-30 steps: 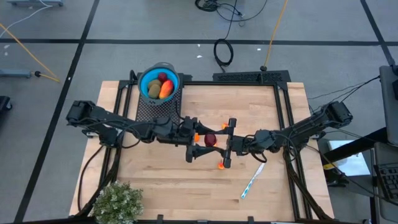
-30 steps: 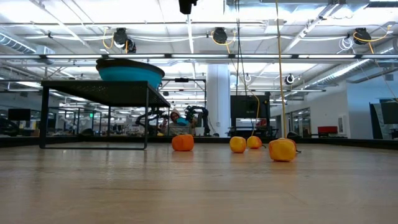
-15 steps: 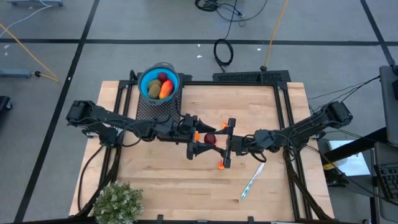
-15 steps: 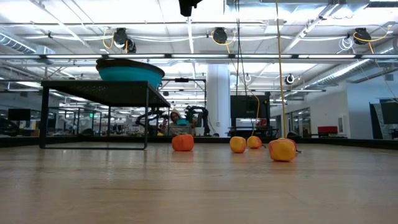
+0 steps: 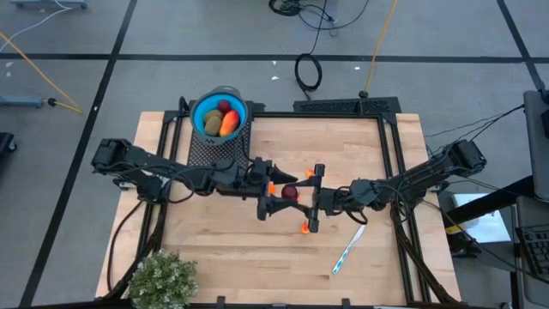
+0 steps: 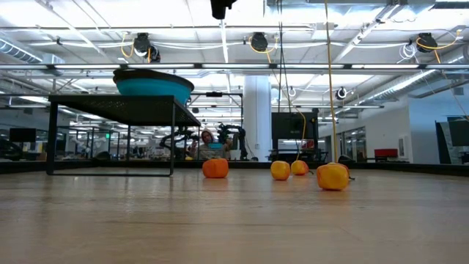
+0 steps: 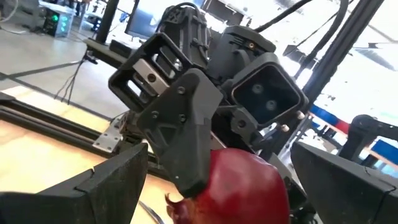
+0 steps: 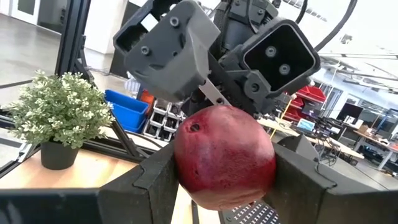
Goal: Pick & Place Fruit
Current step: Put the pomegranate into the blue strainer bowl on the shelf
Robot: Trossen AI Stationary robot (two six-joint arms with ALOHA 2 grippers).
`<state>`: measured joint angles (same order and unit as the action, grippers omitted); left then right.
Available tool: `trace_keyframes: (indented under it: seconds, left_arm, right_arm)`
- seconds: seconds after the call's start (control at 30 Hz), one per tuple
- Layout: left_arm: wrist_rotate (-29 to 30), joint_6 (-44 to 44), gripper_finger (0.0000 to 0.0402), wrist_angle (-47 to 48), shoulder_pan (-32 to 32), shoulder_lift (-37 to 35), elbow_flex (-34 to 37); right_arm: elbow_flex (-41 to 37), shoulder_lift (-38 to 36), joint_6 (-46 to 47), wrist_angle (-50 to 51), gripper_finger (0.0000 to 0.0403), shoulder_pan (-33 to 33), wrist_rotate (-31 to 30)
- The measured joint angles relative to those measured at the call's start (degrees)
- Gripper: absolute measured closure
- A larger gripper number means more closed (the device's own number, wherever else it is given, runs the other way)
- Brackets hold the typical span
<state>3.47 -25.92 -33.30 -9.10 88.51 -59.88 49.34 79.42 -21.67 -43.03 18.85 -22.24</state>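
Note:
A dark red ball of fruit (image 5: 291,192) hangs above the middle of the table between both grippers. My right gripper (image 5: 298,196) reaches in from the right and is shut on it. My left gripper (image 5: 278,194) comes from the left and is open. Its fingers (image 7: 115,183) stand wide on either side of the ball (image 7: 233,186) without touching it. Small orange fruits (image 6: 215,168) (image 6: 333,176) rest on the tabletop. The blue bowl (image 5: 198,108) on a black mesh stand (image 5: 206,153) holds a red-orange piece, a brown-green oval and a dark red ball. My right gripper pinches the dark red ball between its two fingers, one on each opposite side (image 8: 186,171). The fingers reach roughly level from the table's right side. The ball is lifted clear of the table.
A white-and-blue pen (image 5: 347,249) lies at the near right. A bushy green plant (image 5: 161,279) stands at the near left corner. Tiny orange bits (image 5: 303,228) lie under the grippers. A black frame (image 5: 390,129) borders the wooden table.

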Motion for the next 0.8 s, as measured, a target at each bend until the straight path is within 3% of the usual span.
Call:
trace_keyframes:
  seconds: [0.3, 0.63, 0.8]
  left_arm:
    - [2.6, -0.9, 0.0021, 0.2, 0.1, 0.0, 0.0]
    - [1.5, -1.2, 0.0147, 1.9, 0.1, -0.1, 0.0]
    - [0.4, -1.1, 0.0185, 3.5, 0.1, -0.2, 0.0]
  right_arm:
    - [0.0, 0.0, 0.0, 2.5, 0.0202, 0.0, 0.0]
    - [0.0, 0.0, 0.0, 2.2, 0.0202, -0.1, -0.4]
    - [-0.1, 0.0, 0.0, 2.2, 0.0202, 0.0, -1.9]
